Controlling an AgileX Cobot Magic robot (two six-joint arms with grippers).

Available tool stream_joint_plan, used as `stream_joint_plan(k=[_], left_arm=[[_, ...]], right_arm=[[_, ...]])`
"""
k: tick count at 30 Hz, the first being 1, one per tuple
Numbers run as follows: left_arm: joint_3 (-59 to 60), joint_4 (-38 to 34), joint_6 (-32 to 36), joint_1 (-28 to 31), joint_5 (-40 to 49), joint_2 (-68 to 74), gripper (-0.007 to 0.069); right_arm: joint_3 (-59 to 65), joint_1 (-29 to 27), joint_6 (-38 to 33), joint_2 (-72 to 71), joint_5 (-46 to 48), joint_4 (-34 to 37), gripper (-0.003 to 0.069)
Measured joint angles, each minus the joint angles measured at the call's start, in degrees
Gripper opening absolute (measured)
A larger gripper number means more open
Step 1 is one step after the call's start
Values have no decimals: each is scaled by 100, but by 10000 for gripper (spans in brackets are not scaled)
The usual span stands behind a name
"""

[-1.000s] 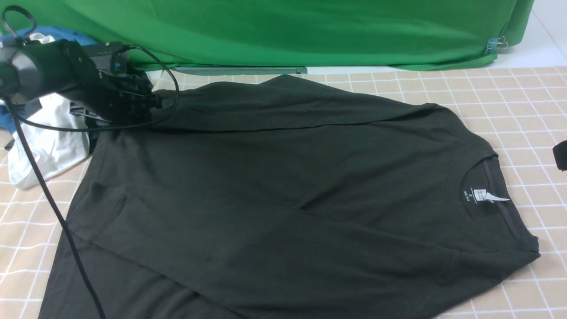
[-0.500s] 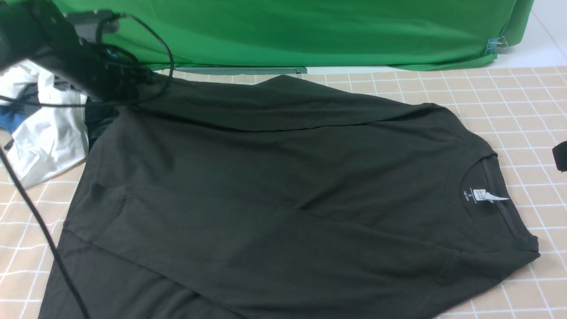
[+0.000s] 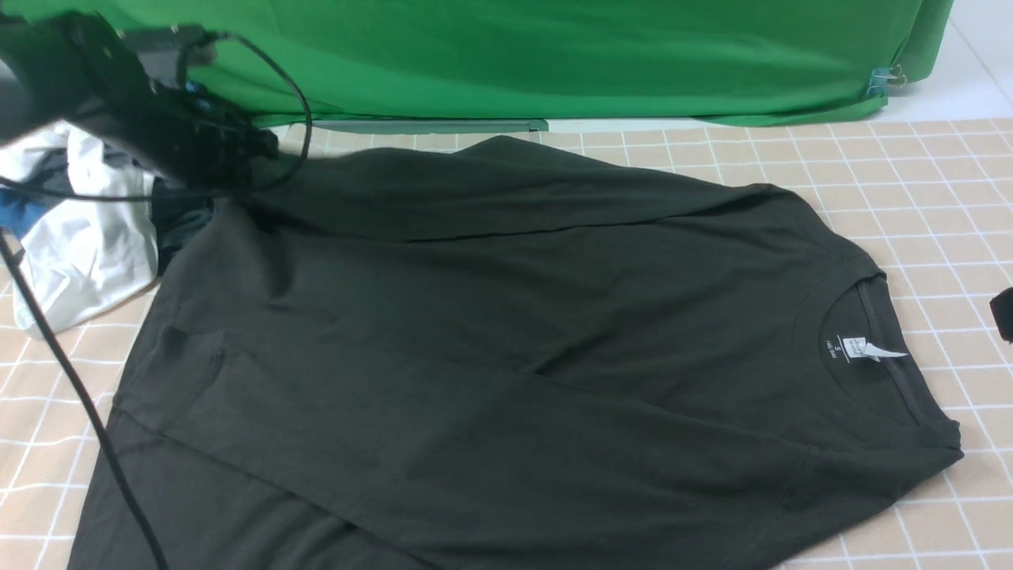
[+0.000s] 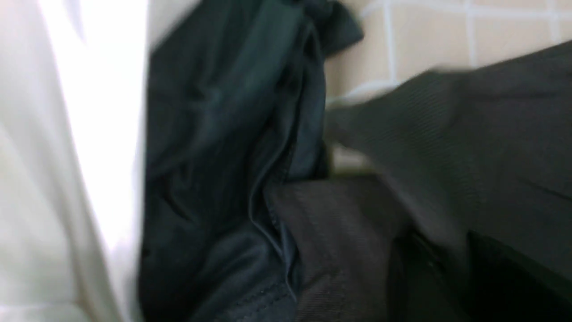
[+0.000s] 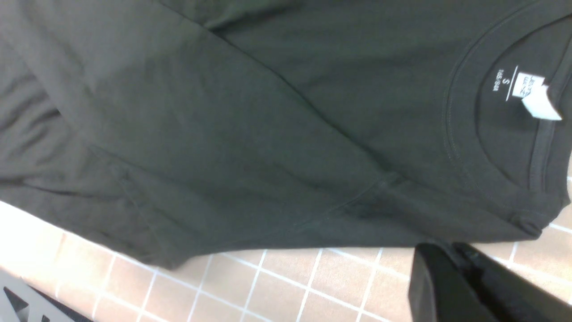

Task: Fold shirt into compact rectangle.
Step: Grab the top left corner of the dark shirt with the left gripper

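Left end effector [image 3: 265,149]: cannot tell if clamped, at shirt [image 3: 506,332] far corner | right end effector [image 5: 440,251]: together, empty

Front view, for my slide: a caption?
Black shirt flat on checked table, collar right, left gripper at its far hem corner.

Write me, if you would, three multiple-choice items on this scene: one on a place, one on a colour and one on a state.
1. The white garment lies: A) left of the shirt; B) right of it; C) on top of it.
2. The backdrop cloth is: A) blue; B) green; C) red.
3. The right gripper is: A) open wide; B) shut on the shirt; C) shut, empty.
Key: 1A, it is bunched at the shirt's left; 2B, plainly green; 3C, its jaws meet above the checked tablecloth.
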Motion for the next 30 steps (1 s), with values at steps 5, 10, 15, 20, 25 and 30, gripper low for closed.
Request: stream_joint_plan(k=[5, 10, 15, 20, 25, 30], left_arm=[[0, -232, 0, 0, -27, 101, 295], [0, -289, 12, 0, -56, 134, 197], [0, -301, 119, 0, -51, 152, 38], [0, -313, 149, 0, 46, -28, 36], [0, -318, 235, 0, 201, -335, 36], [-16, -318, 432, 0, 220, -393, 37]], right_arm=[[0, 0, 0, 0, -9, 6, 59], [0, 0, 0, 0, -41, 12, 59], [0, 0, 0, 0, -57, 17, 59], [0, 0, 0, 0, -57, 17, 59], [0, 0, 0, 0, -57, 17, 59], [0, 0, 0, 0, -57, 22, 59]])
